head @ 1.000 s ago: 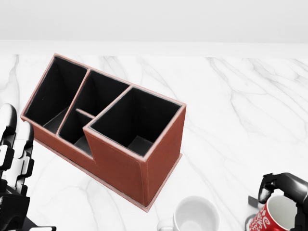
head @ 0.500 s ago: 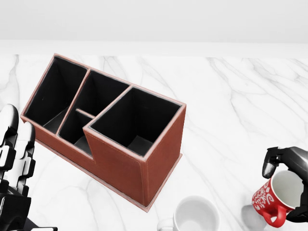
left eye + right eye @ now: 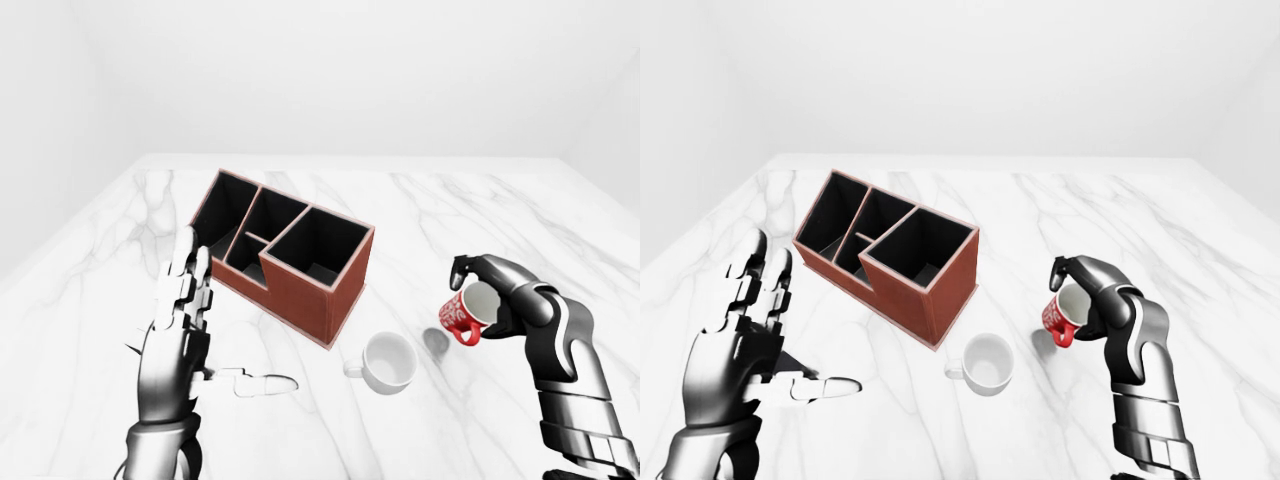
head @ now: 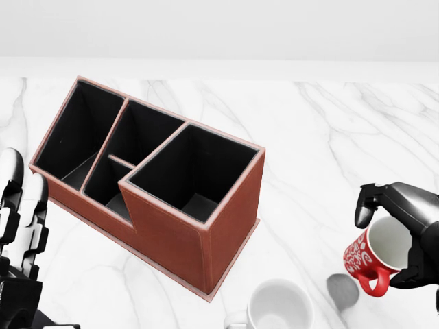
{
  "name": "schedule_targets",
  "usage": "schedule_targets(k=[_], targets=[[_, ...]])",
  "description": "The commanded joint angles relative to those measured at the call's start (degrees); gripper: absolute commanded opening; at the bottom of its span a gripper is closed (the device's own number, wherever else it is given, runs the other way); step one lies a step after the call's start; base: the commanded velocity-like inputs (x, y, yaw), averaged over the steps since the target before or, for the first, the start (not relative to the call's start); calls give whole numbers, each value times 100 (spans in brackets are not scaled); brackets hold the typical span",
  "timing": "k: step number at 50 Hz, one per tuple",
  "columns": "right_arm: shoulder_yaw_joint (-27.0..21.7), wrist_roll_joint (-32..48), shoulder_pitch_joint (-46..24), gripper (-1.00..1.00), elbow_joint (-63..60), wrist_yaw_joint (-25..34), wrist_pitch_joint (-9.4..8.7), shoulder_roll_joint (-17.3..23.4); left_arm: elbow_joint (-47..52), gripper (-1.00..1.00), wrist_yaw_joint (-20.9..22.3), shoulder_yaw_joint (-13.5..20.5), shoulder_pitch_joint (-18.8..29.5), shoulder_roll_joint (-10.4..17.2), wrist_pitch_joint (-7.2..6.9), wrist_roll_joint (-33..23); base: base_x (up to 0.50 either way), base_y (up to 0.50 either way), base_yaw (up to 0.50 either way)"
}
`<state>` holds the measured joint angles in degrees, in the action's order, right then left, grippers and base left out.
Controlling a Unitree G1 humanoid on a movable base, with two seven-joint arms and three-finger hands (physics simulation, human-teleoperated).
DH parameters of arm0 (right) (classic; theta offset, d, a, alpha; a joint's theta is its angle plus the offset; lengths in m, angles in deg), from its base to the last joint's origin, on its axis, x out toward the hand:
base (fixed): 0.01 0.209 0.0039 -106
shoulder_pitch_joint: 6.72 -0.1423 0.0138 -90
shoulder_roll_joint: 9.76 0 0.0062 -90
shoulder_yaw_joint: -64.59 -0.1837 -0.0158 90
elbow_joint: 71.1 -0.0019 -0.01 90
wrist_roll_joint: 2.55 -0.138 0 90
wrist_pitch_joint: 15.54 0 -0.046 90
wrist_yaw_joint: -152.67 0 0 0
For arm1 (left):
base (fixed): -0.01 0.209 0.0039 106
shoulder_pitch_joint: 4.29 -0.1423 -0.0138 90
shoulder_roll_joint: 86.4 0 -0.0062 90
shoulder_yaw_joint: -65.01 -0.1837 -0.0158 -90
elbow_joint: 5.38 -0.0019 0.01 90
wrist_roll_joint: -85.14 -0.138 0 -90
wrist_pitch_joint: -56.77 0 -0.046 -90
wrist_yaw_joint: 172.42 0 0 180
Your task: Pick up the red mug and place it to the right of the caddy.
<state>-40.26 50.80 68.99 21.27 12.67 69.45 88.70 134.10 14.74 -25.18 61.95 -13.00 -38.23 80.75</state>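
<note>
- Since a second ago the red mug [image 4: 370, 257] has risen from the bottom right corner of the head view and drifted left, toward the caddy [image 4: 154, 181]; nothing else on the counter [image 4: 322, 130] has shifted and the camera holds steady.
- The right hand [image 4: 405, 236] has its fingers closed round the mug's rim and wall, so the mug hangs in the air; a grey shadow on the marble below it shows that it is clear of the counter.
- The mug is tilted: its long axis leans, with the open mouth turned up and to the right into the palm, the base down and to the left, and the handle hanging at the bottom.
- It sits to the right of the caddy's tall end, well apart from it, and up and right of the white mug [image 4: 274, 308] standing near the counter's near edge.
- The left hand [image 3: 175, 340] is open and empty, fingers spread, beside the caddy's low left end; the right hand is the one doing the job.
- My judgement: the spot wanted lies below and a little left of the hand, so the mug needs righting and lowering, keeping off the white mug.
</note>
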Motion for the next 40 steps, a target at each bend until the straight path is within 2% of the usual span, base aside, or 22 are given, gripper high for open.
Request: schedule_targets(k=[1,4,10,21,24,34,37,40], targets=[[304,271,-236,-100,-30,-1,1,-253,77,100,37,45,-16,-20,0,30,0,0,0],[397,347,-316,-100,-50,-1,1,-346,-240,100,19,18,-105,-27,0,26,0,0,0],[550,349,-535,-100,55,-1,1,-489,-6,100,27,36,-51,-8,0,43,0,0,0],[703,158,-1042,-100,731,-1,1,-438,-195,100,33,28,-102,-31,0,35,0,0,0],[751,163,-1067,-100,711,-1,1,-454,19,100,28,16,-15,-16,0,15,0,0,0],[891,182,-1184,-100,925,-1,1,-569,-206,100,27,39,-122,-18,0,63,0,0,0],[908,181,-1212,-100,983,-1,1,-579,48,100,43,53,-56,-16,0,60,0,0,0],[956,243,-1194,-100,863,-1,1,-624,-178,100,41,43,-127,-31,0,60,0,0,0]])
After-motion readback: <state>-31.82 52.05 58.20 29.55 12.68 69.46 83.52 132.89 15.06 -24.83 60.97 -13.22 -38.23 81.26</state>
